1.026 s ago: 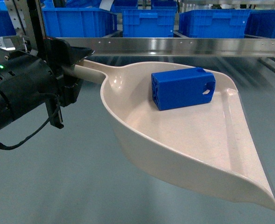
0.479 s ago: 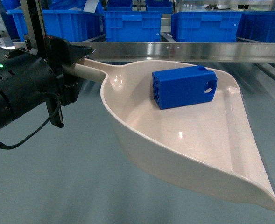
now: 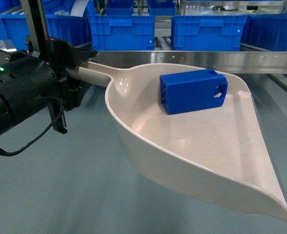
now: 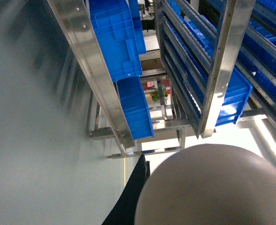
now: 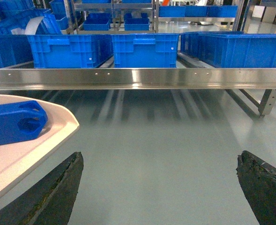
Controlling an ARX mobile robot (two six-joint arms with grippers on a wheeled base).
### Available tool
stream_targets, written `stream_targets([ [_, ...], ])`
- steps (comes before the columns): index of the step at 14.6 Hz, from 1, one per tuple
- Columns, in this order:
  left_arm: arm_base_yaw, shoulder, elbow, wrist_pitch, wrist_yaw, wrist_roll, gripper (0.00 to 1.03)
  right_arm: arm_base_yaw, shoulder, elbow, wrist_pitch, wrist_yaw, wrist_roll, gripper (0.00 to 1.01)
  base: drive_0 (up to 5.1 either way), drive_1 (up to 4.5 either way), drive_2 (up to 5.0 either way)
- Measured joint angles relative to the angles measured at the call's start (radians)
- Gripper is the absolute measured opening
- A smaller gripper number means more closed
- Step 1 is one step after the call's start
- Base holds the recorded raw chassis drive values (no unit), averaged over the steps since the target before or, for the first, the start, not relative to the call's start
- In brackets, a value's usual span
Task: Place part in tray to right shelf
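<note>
From the head camera, the black left gripper (image 3: pixel 77 68) was clamped on the handle of the cream plastic dustpan-shaped tray (image 3: pixel 206 151), where the small blue hollow block (image 3: pixel 192 91) lay. The left wrist camera showed mostly steel racks and blue crates, with the tray's rounded underside (image 4: pixel 212 187) in the lower right corner. The right wrist camera showed the right gripper's (image 5: pixel 161 187) dark fingers spread wide, empty, before the steel shelf rail (image 5: pixel 138 77) and blue crates (image 5: pixel 145 49).

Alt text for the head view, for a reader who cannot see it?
A blue part lies in a cream dustpan-shaped tray, held by its handle in the left gripper. Behind runs the shelf's steel rail, with blue crates beyond.
</note>
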Motion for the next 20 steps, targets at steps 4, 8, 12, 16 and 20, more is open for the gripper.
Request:
stream_targets([
  [4, 0.0, 0.0, 0.0, -0.003, 0.0, 0.002, 0.12, 0.0, 0.0, 0.0, 0.0, 0.0, 0.0, 0.98, 2.9, 2.14, -4.9],
  [8, -0.005, 0.0, 0.0, -0.003, 0.002, -0.001, 0.12, 0.0, 0.0, 0.0, -0.003, 0.0, 0.0, 0.98, 0.1, 3.9, -3.8],
  [12, -0.004, 0.0, 0.0, -0.001, 0.002, 0.0, 0.12, 0.0, -0.002, 0.0, 0.0, 0.0, 0.0, 0.98, 0.2, 4.42, -4.0],
  [16, -0.003, 0.0, 0.0, -0.004, 0.0, 0.0, 0.12, 0.0, 0.0, 0.0, -0.001, 0.0, 0.0, 0.98, 0.0, 4.32, -4.3],
  [20, -0.002, -0.001, 0.0, -0.008, 0.0, 0.001, 0.12, 0.0, 0.0, 0.0, -0.001, 0.0, 0.0, 0.98, 0.0, 4.38, -4.3],
])
